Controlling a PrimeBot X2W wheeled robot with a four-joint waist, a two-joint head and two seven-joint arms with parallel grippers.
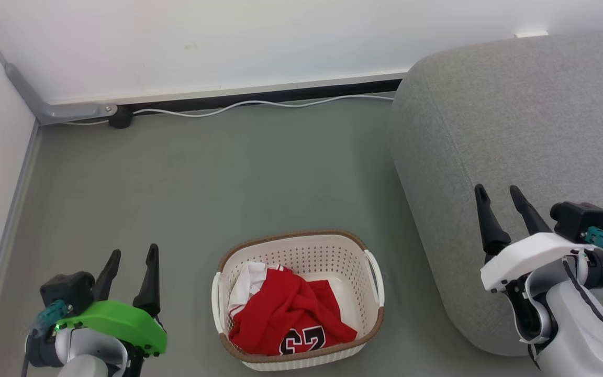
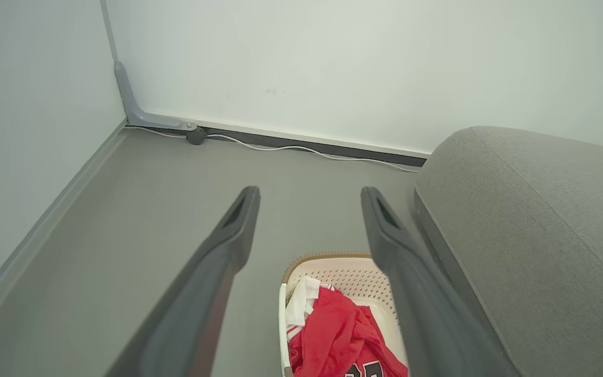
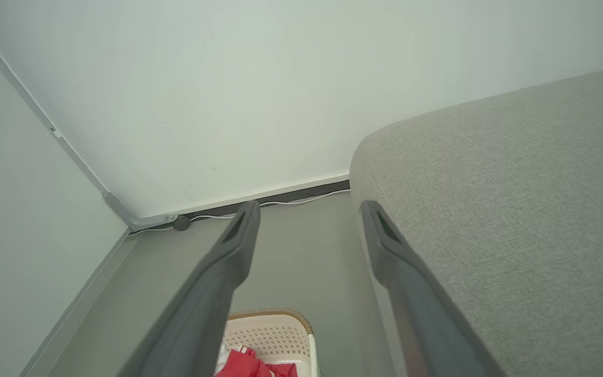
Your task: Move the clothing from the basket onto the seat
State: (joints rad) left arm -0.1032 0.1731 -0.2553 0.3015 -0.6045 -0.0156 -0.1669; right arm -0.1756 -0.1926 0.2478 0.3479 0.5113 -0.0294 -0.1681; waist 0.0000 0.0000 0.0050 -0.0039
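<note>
The left gripper point(image 1: 134, 251), two long dark fingers on a bright green mount, sits closest at the lower left with its fingers spread wide and nothing between them. The right gripper point(image 1: 497, 189), the same dark fingers on a white mount, is likewise fully apart and empty at the lower right. Between the two arms, on the grey floor point(image 1: 176, 183), stands the small oval cream plastic basket with perforated sides and a brown woven-look rim point(image 1: 293, 234). The crumpled bright red clothing with white panels and black-and-white numerals point(image 1: 286, 309) lies inside it, heaped toward the basket's left and near side. The heap runs from a white panel at the far left to the numerals against the near rim. None of it is on the large grey fabric seat with the rounded corner point(image 1: 516, 131), which stands just to the basket's right. The right gripper hangs over the seat's front edge, off to the right of the basket. The left gripper is beside the basket's left wall and looks the nearer, with the clothing ahead of it and to its right.
</note>
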